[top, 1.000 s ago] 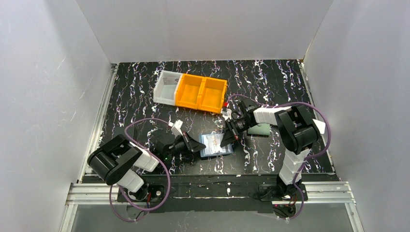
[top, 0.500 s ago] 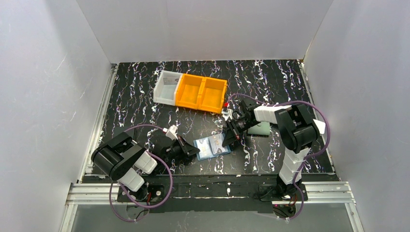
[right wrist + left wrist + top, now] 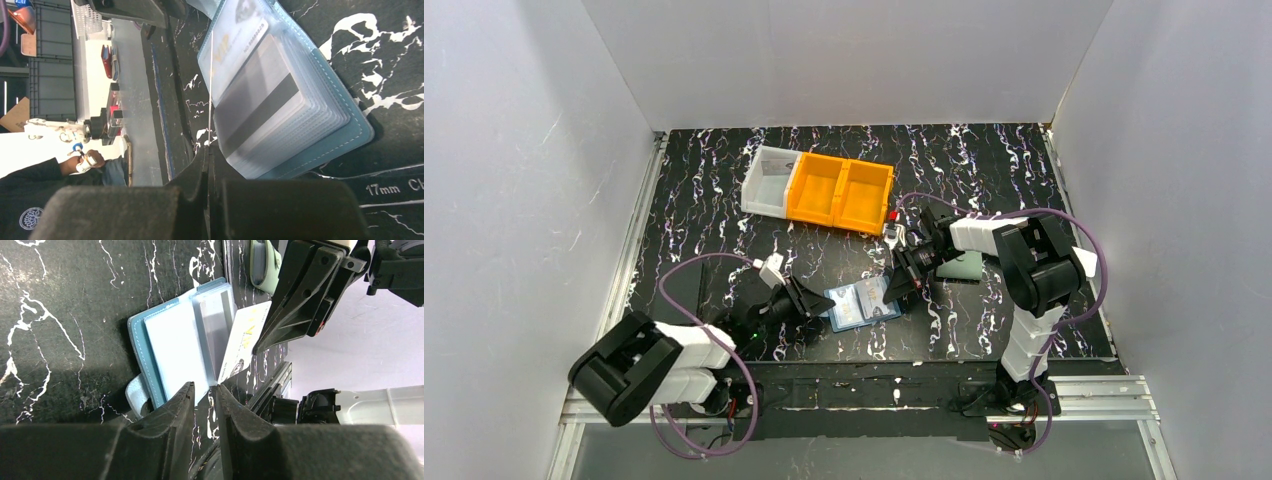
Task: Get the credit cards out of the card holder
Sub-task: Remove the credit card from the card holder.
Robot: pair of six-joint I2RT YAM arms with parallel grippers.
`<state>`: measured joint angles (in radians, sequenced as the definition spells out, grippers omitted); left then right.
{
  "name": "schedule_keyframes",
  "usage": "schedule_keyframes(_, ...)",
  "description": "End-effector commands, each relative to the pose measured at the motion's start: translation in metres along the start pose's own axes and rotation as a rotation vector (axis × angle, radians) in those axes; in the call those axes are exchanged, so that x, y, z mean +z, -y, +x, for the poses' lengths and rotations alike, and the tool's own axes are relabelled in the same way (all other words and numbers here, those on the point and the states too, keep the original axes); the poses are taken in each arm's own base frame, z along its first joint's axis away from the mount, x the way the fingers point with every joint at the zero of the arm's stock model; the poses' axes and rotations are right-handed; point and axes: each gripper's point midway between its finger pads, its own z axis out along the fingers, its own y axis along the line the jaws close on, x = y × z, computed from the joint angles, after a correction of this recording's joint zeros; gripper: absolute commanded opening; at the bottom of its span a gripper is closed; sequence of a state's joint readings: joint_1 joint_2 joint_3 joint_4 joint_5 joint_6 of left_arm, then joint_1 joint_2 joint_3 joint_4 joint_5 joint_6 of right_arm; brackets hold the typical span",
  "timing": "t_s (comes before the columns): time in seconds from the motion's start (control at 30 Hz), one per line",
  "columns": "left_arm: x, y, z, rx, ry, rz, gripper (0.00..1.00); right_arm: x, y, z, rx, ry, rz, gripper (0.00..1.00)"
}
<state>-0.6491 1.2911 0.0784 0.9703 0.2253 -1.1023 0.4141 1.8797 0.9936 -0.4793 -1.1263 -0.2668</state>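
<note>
The blue card holder [image 3: 861,303] lies open on the black table between my two grippers, its clear pockets facing up [image 3: 175,347] [image 3: 300,125]. My right gripper [image 3: 902,283] [image 3: 207,150] is shut on a pale credit card [image 3: 243,342] with yellow print, pulled partly clear of the holder's right side. In the right wrist view that card shows edge-on as a thin white line [image 3: 210,70]. Another printed card [image 3: 240,45] sits in a pocket. My left gripper [image 3: 819,300] [image 3: 204,387] is at the holder's left edge, jaws slightly apart, only table showing between them.
A grey-green snap wallet [image 3: 964,267] [image 3: 262,262] lies just right of the right gripper. A white bin [image 3: 769,180] and two joined orange bins [image 3: 841,193] stand at the back of the table. White walls enclose the table on three sides.
The holder slid left and turned slightly, then my left gripper's jaws parted off its edge and the left arm drew back. The right gripper kept its grip on the card, hardly moving.
</note>
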Motion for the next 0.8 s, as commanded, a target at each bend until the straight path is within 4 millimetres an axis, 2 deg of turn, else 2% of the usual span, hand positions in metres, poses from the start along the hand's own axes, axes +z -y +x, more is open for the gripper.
schedule_keyframes(0.0,-0.007,-0.009,-0.001,0.044,0.007,-0.047,0.23,-0.008,-0.02,-0.018,-0.089,0.029,-0.047,0.01)
schedule_keyframes(0.13,-0.012,-0.002,-0.004,0.079,0.011,-0.03,0.25,-0.011,-0.023,-0.019,-0.117,0.026,-0.041,0.01)
schedule_keyframes(0.2,-0.014,0.006,-0.006,0.108,0.013,-0.004,0.29,-0.012,-0.027,-0.02,-0.132,0.026,-0.046,0.01)
schedule_keyframes(0.33,-0.018,0.031,-0.009,0.171,0.007,0.083,0.57,-0.014,-0.033,-0.02,-0.146,0.031,-0.068,0.01)
schedule_keyframes(0.4,-0.019,0.042,-0.009,0.206,-0.009,0.122,0.64,-0.014,-0.036,-0.02,-0.158,0.031,-0.081,0.01)
schedule_keyframes(0.57,-0.019,0.062,-0.007,0.248,-0.049,0.19,0.66,-0.016,-0.043,-0.021,-0.181,0.036,-0.101,0.01)
schedule_keyframes(0.77,-0.017,0.064,-0.003,0.269,-0.08,0.202,0.67,-0.018,-0.047,-0.021,-0.208,0.036,-0.095,0.01)
